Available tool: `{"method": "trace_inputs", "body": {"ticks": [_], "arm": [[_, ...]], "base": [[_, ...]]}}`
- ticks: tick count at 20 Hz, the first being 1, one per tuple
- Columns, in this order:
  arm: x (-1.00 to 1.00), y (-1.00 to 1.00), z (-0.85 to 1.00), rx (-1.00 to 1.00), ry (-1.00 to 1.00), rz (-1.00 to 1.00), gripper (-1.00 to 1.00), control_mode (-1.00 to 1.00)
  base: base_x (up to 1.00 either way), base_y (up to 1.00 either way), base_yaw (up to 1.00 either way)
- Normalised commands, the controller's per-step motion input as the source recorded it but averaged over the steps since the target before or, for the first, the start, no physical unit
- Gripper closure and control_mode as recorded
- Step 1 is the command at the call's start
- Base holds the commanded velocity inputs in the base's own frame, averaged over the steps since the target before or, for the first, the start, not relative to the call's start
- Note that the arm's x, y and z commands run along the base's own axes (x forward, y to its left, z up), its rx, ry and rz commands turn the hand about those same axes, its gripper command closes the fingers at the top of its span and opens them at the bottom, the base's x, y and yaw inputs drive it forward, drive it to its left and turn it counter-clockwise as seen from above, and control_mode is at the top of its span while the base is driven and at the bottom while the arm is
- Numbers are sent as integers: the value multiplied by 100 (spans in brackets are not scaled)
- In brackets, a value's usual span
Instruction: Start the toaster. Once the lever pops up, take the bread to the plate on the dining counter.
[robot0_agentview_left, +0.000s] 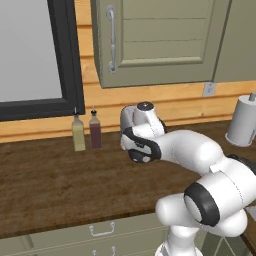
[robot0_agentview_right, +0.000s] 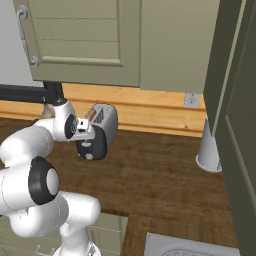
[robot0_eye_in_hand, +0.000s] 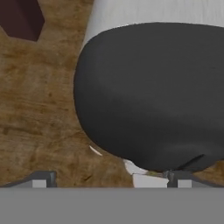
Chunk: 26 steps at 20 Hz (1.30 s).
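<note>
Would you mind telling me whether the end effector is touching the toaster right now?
Cannot tell. In the hand view the toaster's black end looms just past the open end effector, but no contact or gap shows plainly.

One toaster (robot0_agentview_right: 98, 131) is seen on the surface (robot0_agentview_left: 55, 185). Two bottles are counted beside each other at the wall: one pale (robot0_agentview_left: 78, 133), one dark red (robot0_agentview_left: 95, 130). One paper towel roll (robot0_agentview_left: 244, 120) is seen at the right. One wall outlet (robot0_agentview_left: 209, 89) is counted. One dark-framed window (robot0_agentview_left: 35, 55) and one cabinet door (robot0_agentview_left: 160, 35) with one handle (robot0_agentview_left: 112, 40) are seen above. Two drawer handles are counted below the surface, one (robot0_agentview_left: 102, 230) above the other (robot0_agentview_left: 111, 250). One sink corner (robot0_agentview_right: 185, 246) is seen.
</note>
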Motion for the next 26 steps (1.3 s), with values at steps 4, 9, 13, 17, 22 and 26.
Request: {"method": "trace_inputs", "body": {"ticks": [4, 9, 13, 17, 22, 26], "arm": [[-29, 0, -74, 0, -7, 0, -100, -100], [-16, 0, -85, 0, -7, 0, -100, -100], [-14, 0, -68, 0, -8, 0, -100, -100], [-69, -10, 52, 0, -30, -2, -100, -100], [-78, -2, 100, 1, -27, -4, -100, -100], [-26, 0, 100, 0, -7, -6, -100, -100]], "base": [[0, 0, 0], [0, 0, 0], [0, 0, 0], [0, 0, 0], [0, 0, 0], [0, 0, 0]]}}
